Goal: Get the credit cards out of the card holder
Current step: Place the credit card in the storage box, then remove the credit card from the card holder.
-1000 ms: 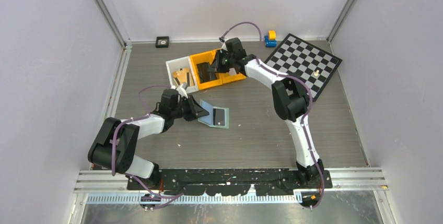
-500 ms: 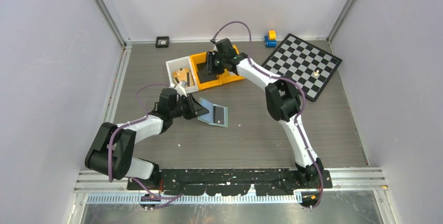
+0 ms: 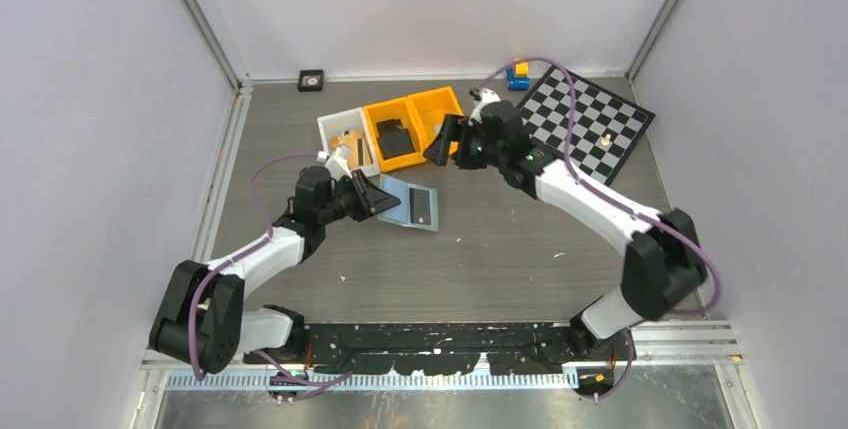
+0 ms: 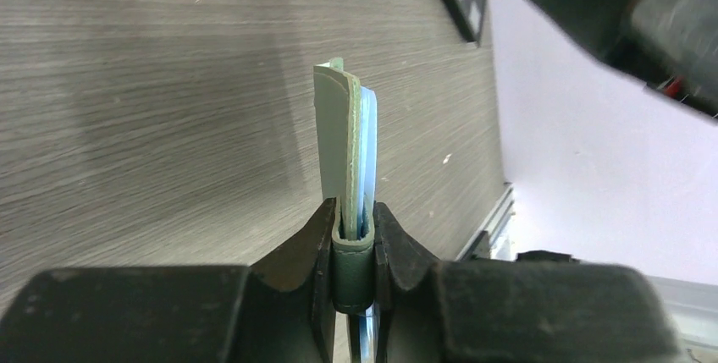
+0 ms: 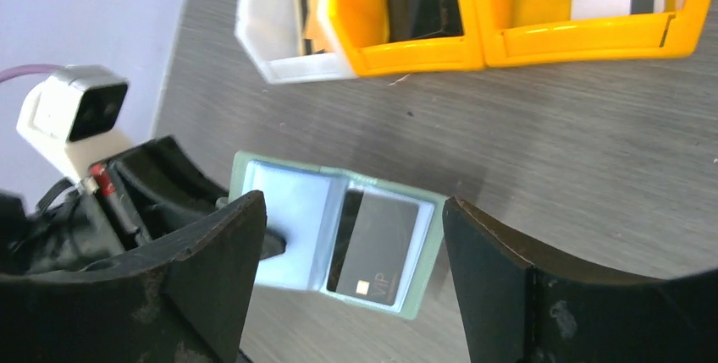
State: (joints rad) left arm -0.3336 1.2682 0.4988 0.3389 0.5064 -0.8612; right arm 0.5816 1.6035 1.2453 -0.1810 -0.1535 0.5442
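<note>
The left arm lies low from the near-left corner toward mid-table, its left gripper [image 3: 381,201] pinched on the card holder [image 4: 339,126]. The right arm arches in from the near-right corner, its right gripper [image 3: 446,140] spread wide.

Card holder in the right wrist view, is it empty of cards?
No, the card holder lies open and a dark card sits inside one of its clear sleeves.

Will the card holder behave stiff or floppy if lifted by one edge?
Likely floppy: the card holder is thin and folds in the middle. Its glossy sleeves may be slippery. It looks light, so a push probably slides it.
</note>
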